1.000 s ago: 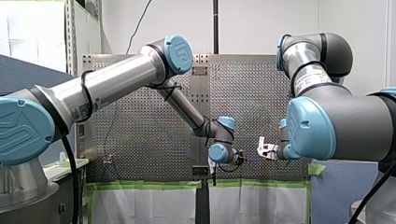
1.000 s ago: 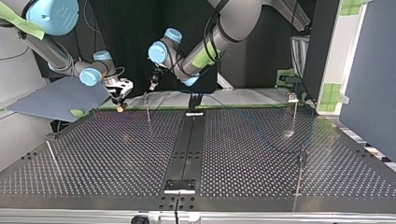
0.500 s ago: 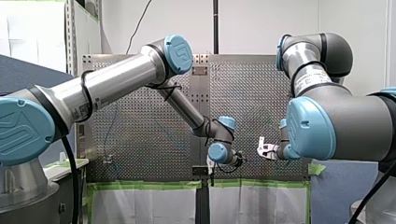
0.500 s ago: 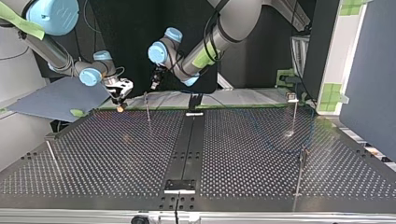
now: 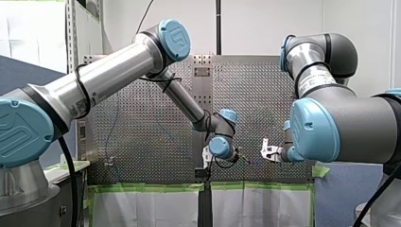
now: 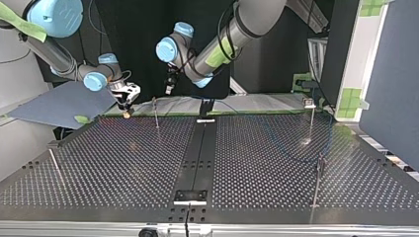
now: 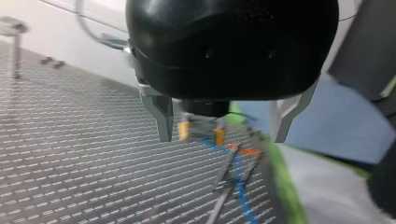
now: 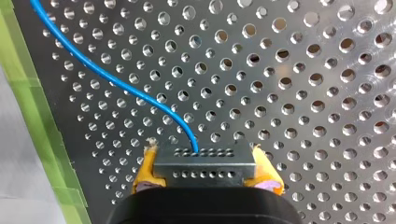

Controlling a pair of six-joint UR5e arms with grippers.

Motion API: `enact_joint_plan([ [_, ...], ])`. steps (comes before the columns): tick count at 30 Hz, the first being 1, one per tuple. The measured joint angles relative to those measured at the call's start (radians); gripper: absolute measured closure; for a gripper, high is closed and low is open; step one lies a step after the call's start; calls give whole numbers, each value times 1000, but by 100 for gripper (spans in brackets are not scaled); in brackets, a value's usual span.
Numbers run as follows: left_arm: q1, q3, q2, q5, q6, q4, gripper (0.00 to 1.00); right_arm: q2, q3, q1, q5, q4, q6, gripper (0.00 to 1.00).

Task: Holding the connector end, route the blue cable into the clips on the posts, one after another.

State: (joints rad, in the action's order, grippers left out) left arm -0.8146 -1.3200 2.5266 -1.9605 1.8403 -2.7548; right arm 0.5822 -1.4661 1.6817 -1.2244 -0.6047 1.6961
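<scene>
In the right wrist view, my right hand is clamped on the grey connector, with a yellow pad pressed against each end of the block. The blue cable leaves the top of the connector and curves away over the perforated bench towards the strip of green tape along its edge.

In the left wrist view, my left hand is spread wide, its two metal fingers well apart with nothing between them. Ahead of it, beyond the gap, the yellow pads of my right hand show with the cable trailing down from them past some thin grey rods. That part is too blurred to tell how they meet.

In the top view, thin posts stand on the bench, two near the closer edge and two near the far edge. The cable shows only faintly, over the right half of the bench. At the far edge, on the view's left, my right hand hangs low just above the bench. My left hand hovers a little higher and further back. The far left post stands between the two hands.
</scene>
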Motion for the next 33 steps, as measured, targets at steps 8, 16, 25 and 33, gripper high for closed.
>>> enact_joint_plan([
  [8,14,-82,-82,-23,68,79,0,0,0,3,0,0,-1,100],
  [16,76,-158,-158,16,104,144,0,0,0,6,0,1,0,100],
  [25,141,-240,-240,-5,67,226,0,0,0,6,-1,0,0,100],
  [33,150,-317,-317,-15,75,303,0,-1,0,8,-1,0,-1,100],
])
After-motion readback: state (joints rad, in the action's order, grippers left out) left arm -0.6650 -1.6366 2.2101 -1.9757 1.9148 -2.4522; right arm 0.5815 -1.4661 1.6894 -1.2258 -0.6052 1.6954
